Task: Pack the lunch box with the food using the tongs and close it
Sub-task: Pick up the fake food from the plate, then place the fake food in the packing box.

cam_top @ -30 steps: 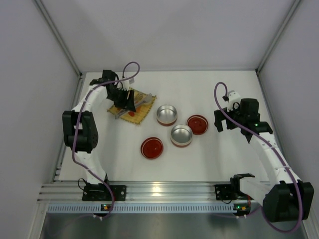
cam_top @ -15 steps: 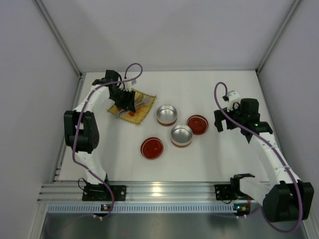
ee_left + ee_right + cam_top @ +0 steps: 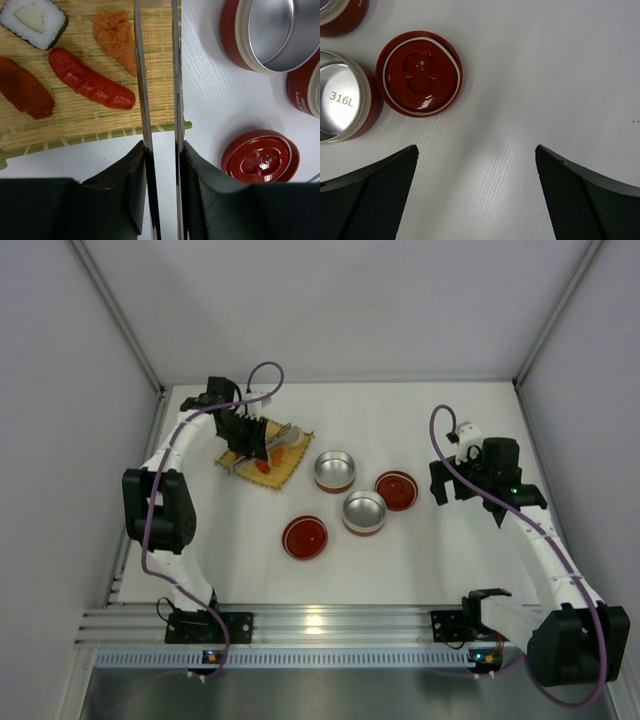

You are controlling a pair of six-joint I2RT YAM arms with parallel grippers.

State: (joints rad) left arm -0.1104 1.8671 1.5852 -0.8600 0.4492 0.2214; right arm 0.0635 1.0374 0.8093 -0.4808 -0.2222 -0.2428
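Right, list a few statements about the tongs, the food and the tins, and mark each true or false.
1. The left gripper holds the tongs between its fingers. True.
2. The red sausage is already in a tin. False: it lies on the yellow mat.
3. The right gripper is open and holds nothing. True.
4. The tin beside the mat has its lid on. False: it stands open; a red lid lies apart on the table.
5. The sushi roll lies on the mat. True.
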